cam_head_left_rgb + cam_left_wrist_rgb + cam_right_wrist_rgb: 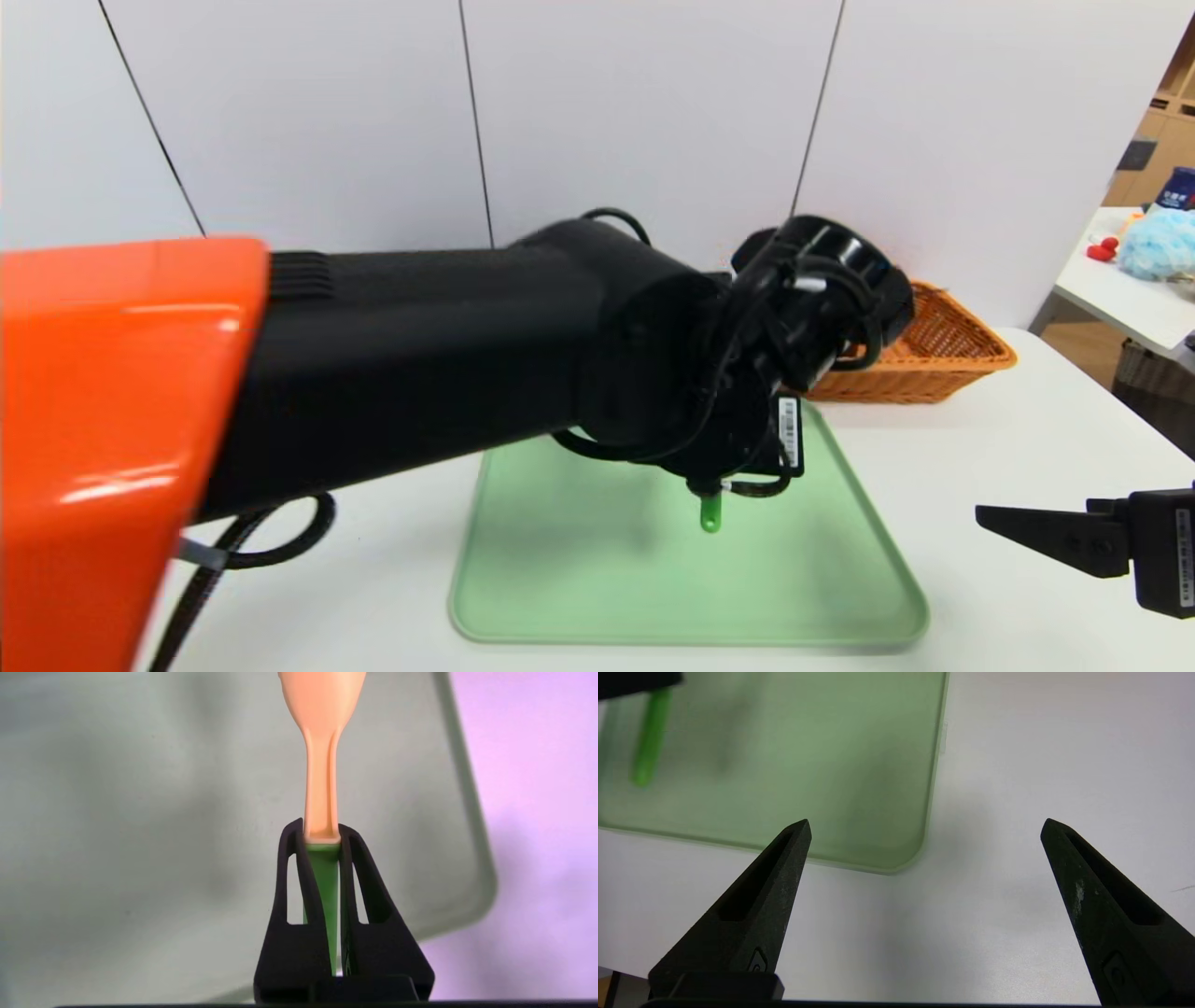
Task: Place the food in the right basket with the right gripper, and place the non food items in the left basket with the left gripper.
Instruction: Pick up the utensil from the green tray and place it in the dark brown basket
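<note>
My left gripper (pixel 321 828) is shut on the slotted spoon (pixel 320 788) where its green handle meets the pale bowl stem, and holds it above the green tray (pixel 140 812). In the head view only the green handle end (pixel 710 514) pokes out beneath the left wrist. The spoon's handle (pixel 649 737) also shows far off in the right wrist view. My right gripper (pixel 1004 521) hovers open and empty over the white table beside the tray's near right corner (pixel 896 858). The orange right basket (pixel 943 345) stands at the back right. The food, the pen and the left basket are out of view.
The bulky orange-and-black left arm (pixel 373 364) fills the left half of the head view and hides what lies behind it. A second table (pixel 1134 289) with a blue fluffy item stands off to the far right. A white wall closes the back.
</note>
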Controlling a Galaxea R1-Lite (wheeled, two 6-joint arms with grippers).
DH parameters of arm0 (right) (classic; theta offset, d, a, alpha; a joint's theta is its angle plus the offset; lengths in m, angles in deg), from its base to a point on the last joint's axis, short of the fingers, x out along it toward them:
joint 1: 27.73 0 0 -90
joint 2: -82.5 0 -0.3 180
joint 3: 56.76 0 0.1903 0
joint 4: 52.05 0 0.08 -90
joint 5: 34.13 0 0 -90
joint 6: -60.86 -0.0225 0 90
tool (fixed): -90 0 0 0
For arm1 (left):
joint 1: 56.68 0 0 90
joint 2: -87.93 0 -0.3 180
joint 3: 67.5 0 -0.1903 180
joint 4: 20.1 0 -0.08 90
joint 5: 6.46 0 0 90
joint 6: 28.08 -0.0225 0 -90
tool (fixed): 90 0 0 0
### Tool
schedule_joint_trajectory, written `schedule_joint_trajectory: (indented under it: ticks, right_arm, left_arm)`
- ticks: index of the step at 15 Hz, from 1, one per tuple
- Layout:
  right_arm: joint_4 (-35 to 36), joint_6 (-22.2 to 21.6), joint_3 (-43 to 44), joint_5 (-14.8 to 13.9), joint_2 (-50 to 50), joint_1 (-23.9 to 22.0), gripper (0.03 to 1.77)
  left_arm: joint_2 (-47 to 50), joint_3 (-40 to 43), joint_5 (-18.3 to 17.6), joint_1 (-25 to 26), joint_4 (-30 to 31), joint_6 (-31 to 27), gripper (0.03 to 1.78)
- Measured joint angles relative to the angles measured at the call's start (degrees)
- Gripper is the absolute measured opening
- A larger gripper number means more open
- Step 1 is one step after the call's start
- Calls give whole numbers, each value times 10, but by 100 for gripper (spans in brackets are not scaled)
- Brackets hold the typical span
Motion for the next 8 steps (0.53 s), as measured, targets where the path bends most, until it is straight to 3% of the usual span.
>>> schedule_joint_trajectory:
  ticks: [4, 8]
  right_arm:
    - [0, 0, -14, 3, -4, 4, 170]
    - [-2, 0, -27, 11, -12, 5, 170]
  left_arm:
    - [72, 0, 10, 52, 17, -33, 13]
    - [97, 0, 11, 172, 70, -67, 13]
